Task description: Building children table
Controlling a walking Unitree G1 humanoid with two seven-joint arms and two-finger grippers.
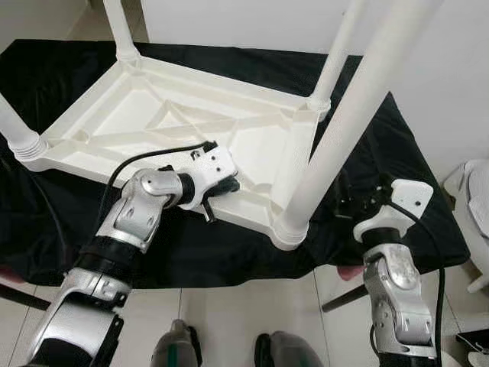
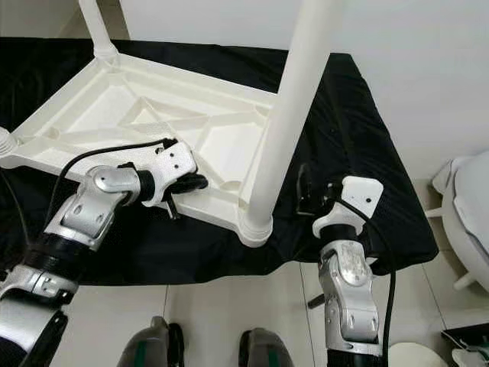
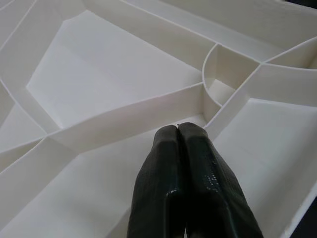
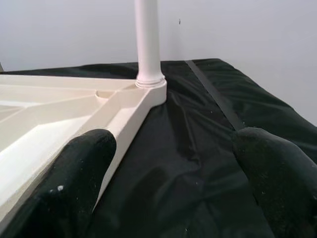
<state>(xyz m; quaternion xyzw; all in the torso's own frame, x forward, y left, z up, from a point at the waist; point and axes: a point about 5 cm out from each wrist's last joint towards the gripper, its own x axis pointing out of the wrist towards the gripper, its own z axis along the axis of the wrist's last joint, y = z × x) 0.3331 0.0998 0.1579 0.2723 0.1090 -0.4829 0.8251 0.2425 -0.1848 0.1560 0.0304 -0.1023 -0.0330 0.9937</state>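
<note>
I can read no text, label, brand, number or sign anywhere here, neither on the white plastic nor on the black cloth.

Left tool [image 3: 178, 130] closed; right tool [image 4: 171, 163] spread wide.

black cloth [image 1: 229, 252], white wall [image 2: 397, 46], pale tiled floor [image 1: 229, 313]

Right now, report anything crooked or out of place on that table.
Nothing stands out. The white table lies upside down on the black cloth, all four legs seated in their corner sockets. The left gripper rests shut on its underside; the right gripper hangs open beside it.
</note>
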